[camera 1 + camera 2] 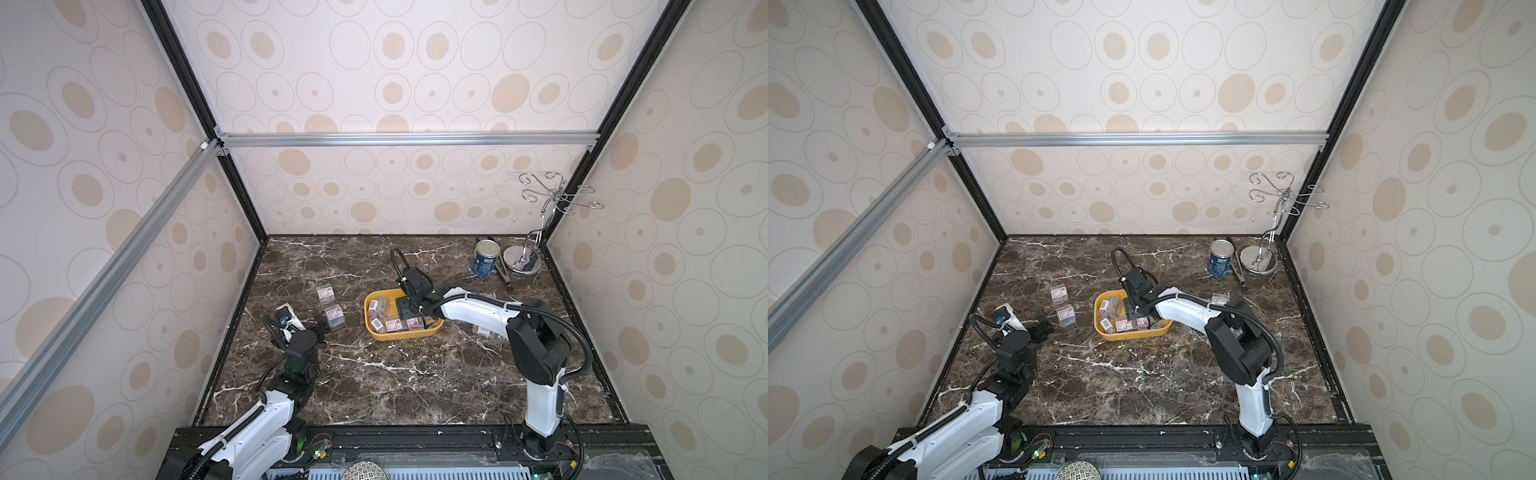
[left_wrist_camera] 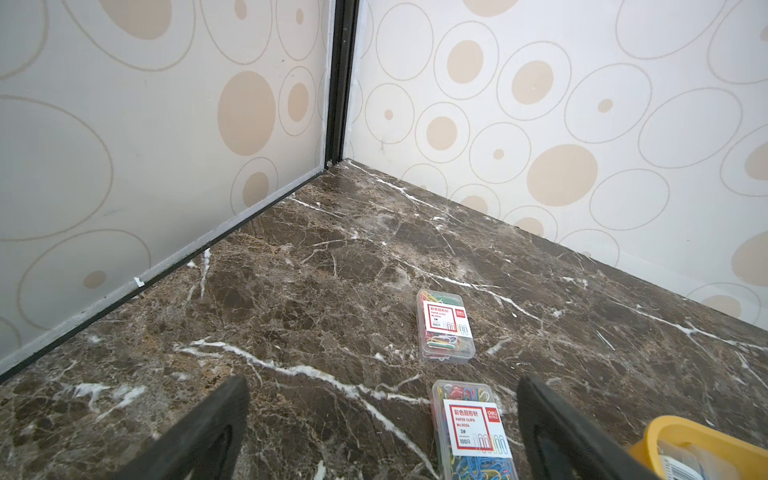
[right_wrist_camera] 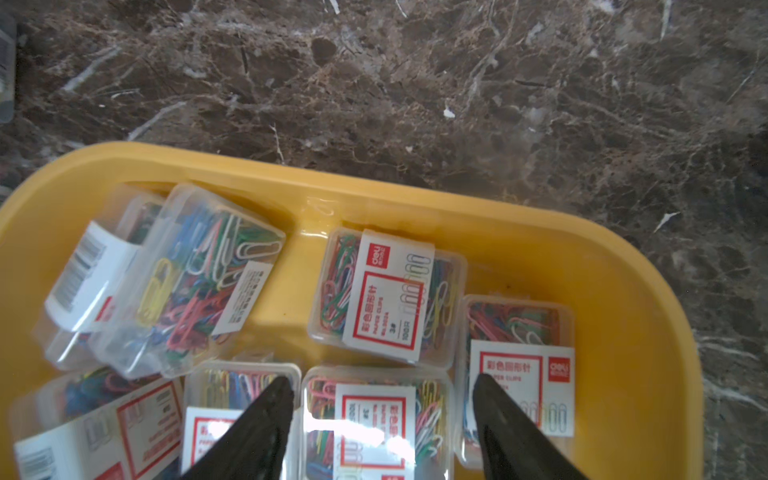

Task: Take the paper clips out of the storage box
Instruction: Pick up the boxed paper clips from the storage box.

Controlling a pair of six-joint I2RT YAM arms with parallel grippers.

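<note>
Right wrist view: the right tool (image 3: 382, 378) stands open inside the yellow tray (image 3: 602, 291), its fingers (image 3: 266, 415) astride one clip box (image 3: 374, 424) and not closed on it. Other clip boxes (image 3: 386, 299) lie around it in the tray, some flat, some tilted. In both top views the tray sits near the middle of the worktop (image 1: 415, 374). The left tool (image 2: 383, 379) is wide open over the worktop, to the left of the tray, and two clip boxes lie outside the tray just beside it.
</note>
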